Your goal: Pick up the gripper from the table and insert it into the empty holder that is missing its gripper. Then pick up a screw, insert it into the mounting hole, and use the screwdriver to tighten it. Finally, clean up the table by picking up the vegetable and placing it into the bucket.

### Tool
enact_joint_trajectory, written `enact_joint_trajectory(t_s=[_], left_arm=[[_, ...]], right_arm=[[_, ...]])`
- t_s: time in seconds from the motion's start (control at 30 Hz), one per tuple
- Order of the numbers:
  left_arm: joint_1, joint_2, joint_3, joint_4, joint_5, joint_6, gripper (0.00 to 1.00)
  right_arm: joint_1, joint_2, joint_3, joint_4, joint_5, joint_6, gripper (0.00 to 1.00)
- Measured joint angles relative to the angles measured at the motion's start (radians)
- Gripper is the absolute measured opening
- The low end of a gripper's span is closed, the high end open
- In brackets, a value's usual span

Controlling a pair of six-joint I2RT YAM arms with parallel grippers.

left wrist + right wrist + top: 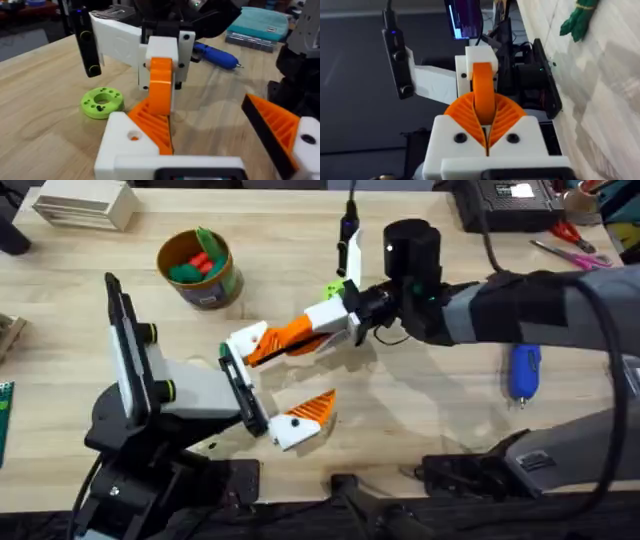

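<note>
My right gripper point(287, 337) reaches across the middle and is shut on the orange ribbed gripper point(152, 126). It presses the piece against the white holder point(246, 340) on my left arm's jaw rail. From the right wrist the piece point(483, 90) runs straight from my shut pads point(465, 116) into the holder point(480, 57). My left gripper point(293, 370) stands open, its fixed orange finger point(312, 410) well apart from the holder. The blue screwdriver point(524, 372) lies on the table to the right. The bucket point(215, 288) stands at the back left with red and green pieces inside. A green vegetable point(577, 20) lies on the table. The screw is out of view.
A flat bright green ring point(102, 102) lies on the table just behind the two grippers. A wooden block point(85, 205) sits at the back left. Tools, scissors point(570, 250) and cables crowd the back right. Bare table lies in front of my left gripper.
</note>
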Motion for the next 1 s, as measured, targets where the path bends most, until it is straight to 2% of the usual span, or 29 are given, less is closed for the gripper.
enact_joint_trajectory(t_s=[0.53,1.0], left_arm=[[0.008,0.004,0.0,0.004,-0.063,-0.01,0.988],[0.009,0.004,0.0,0.004,-0.079,-0.011,0.987]], right_arm=[[0.022,0.018,0.02,0.085,0.085,0.094,0.012],[0.035,0.02,0.022,0.108,0.144,0.12,0.012]])
